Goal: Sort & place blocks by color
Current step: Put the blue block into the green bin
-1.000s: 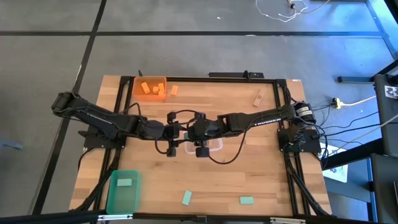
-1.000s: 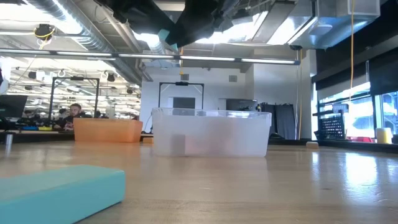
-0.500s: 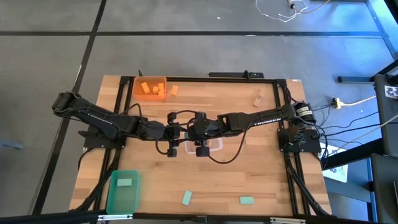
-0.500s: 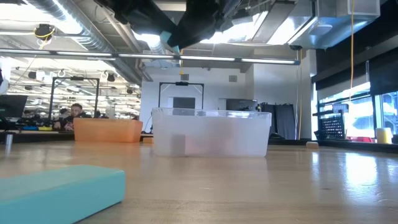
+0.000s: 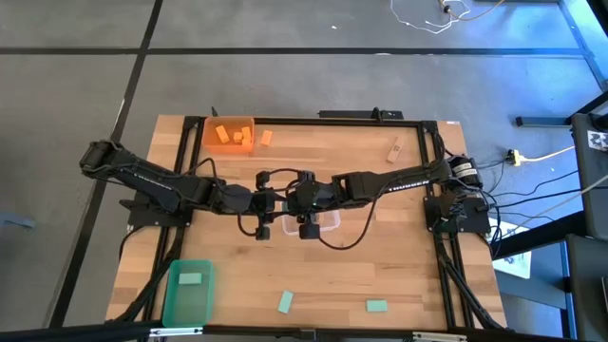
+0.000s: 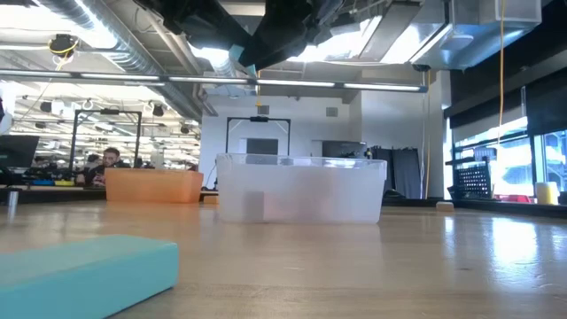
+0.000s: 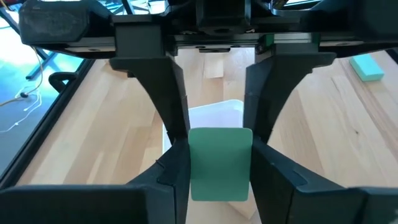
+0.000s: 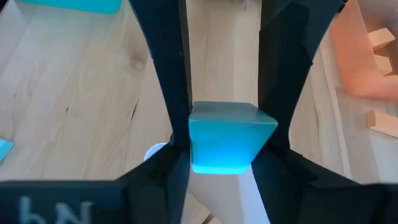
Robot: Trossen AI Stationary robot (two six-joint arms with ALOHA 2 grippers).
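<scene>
Our left jaws (image 7: 219,163) are clamped on a green block (image 7: 220,163), and our right jaws (image 8: 224,140) pinch the same green block (image 8: 229,138); both arms meet over the clear bin (image 5: 331,221) at mid-table. That looks risky: dropped here, green lands among clear-bin stock (the green bin (image 5: 188,290) sits well apart, at the near left corner). Cables could snag too. Two green blocks (image 5: 285,302) lie loose on the table (image 5: 408,266).
</scene>
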